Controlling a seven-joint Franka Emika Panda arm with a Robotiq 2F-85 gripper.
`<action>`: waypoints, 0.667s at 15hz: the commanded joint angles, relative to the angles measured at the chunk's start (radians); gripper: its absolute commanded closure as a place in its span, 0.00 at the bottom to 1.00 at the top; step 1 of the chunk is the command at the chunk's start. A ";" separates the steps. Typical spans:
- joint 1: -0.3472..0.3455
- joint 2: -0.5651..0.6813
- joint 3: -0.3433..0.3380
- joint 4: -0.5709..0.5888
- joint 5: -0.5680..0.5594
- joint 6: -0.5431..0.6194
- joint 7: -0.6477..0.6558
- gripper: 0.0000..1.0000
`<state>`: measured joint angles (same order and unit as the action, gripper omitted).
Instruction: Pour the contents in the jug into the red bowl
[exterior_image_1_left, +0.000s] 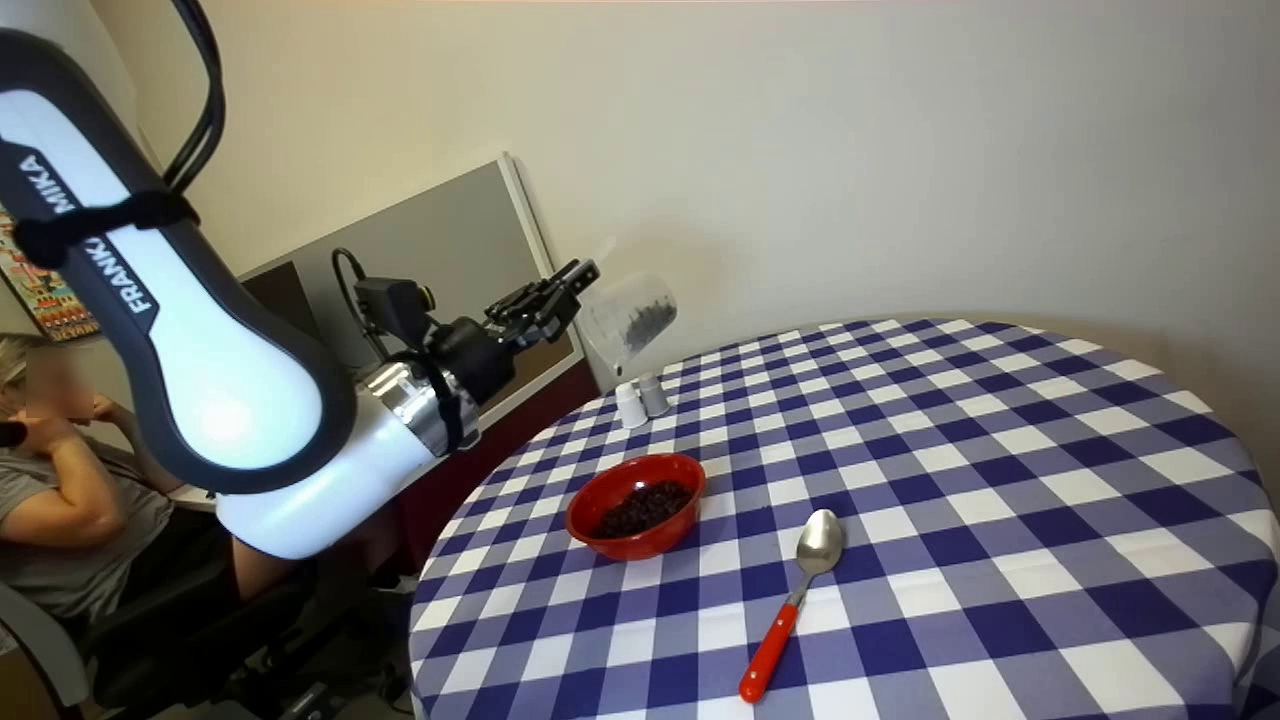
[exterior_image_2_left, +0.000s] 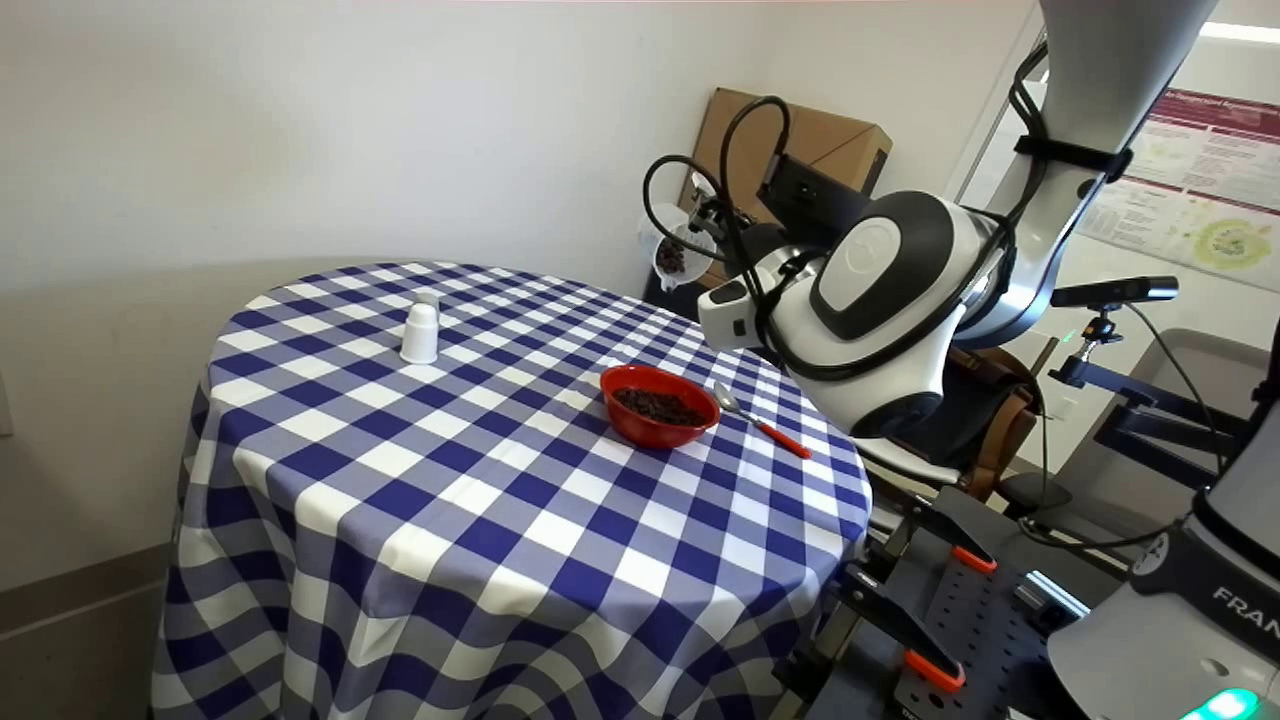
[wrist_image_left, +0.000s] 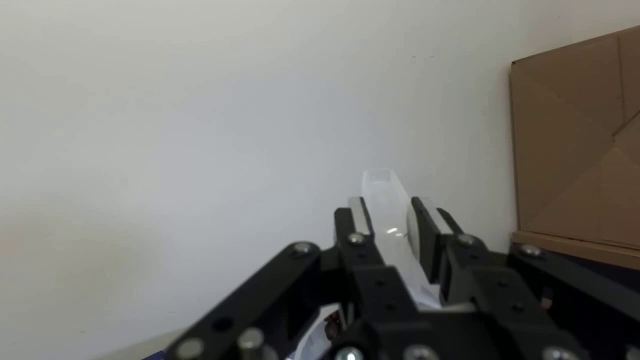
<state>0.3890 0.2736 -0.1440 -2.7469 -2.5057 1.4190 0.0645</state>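
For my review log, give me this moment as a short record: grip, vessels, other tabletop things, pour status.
held: black two-fingered pincer shut on clear plastic jug by its handle
source: the jug, in the air, tilted, small dark pieces inside
target: round red bowl, upright on blue-and-white checked tablecloth, dark pieces in it too
utensil: red-handled silver metal spoon, lying near the bowl, apart from it
also on cloth: white tapered container and greyer container, both upright, close together
status: pour apparently unfinished, pieces in both vessels
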 joint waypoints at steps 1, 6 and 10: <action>0.072 0.031 -0.066 0.000 -0.011 -0.055 0.044 0.93; 0.116 0.047 -0.123 0.000 -0.011 -0.063 0.074 0.93; 0.076 0.033 -0.133 0.000 -0.003 -0.023 0.062 0.93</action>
<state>0.4806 0.3119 -0.2586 -2.7469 -2.5057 1.3846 0.1168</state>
